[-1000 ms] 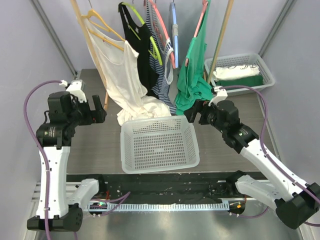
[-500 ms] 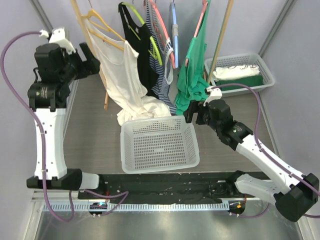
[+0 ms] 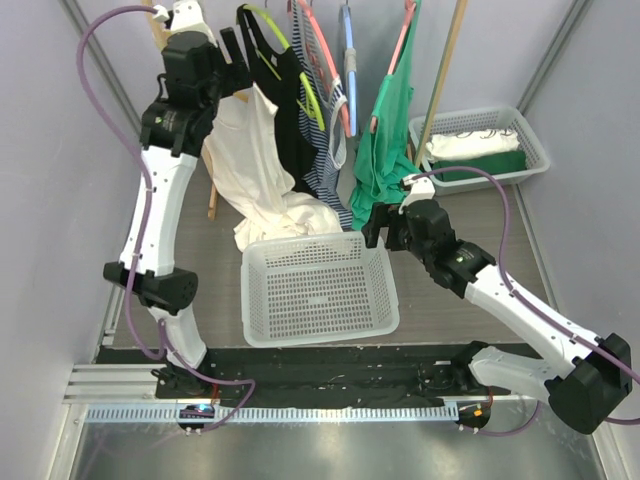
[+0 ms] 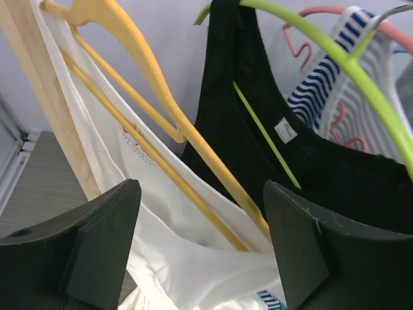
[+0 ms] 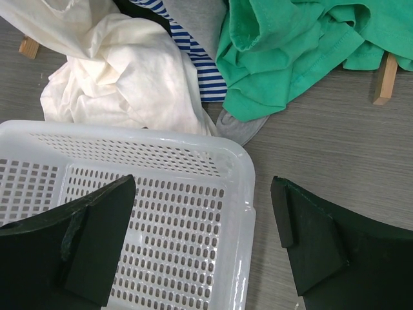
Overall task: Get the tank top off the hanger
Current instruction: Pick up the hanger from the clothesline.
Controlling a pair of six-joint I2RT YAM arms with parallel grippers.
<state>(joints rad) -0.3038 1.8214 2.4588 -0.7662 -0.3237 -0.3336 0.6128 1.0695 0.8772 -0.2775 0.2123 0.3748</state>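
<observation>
- Because the white tank top [image 3: 250, 165] hung on the yellow hanger [image 4: 150, 81] at the left end of the wooden rack [image 4: 35, 90], my left arm stood stretched tall, wrist up at hanger height and pointed into the row of clothes.
- My left gripper [image 4: 201, 219] was spread wide with nothing between the fingers. The hanger's lower bar and the white fabric sat framed in the gap, not touched.
- That framing read as lining up on the shoulder strap or the hanger arm. I judged the white one to be the target, with the removal itself not yet begun.
- The top's hem had pooled low, draped against the back rim of the white basket [image 3: 375, 285], so the drop spot was right under it.
- The black tank top [image 4: 251, 135] on the lime hanger [image 4: 322, 48] hung just beside the right finger, so there was a risk of snagging the wrong garment.
- My right arm lay low and reached forward across the table, elbow bent.
- My right gripper [image 5: 203, 239] was also wide apart and empty, above the basket's far right corner and near the green top [image 5: 284, 45]. It was probably waiting to catch or tug fabric.
- Whether the white strap sat fully over the hanger's end I couldn't tell; the arm blocked that spot in the top view.
</observation>
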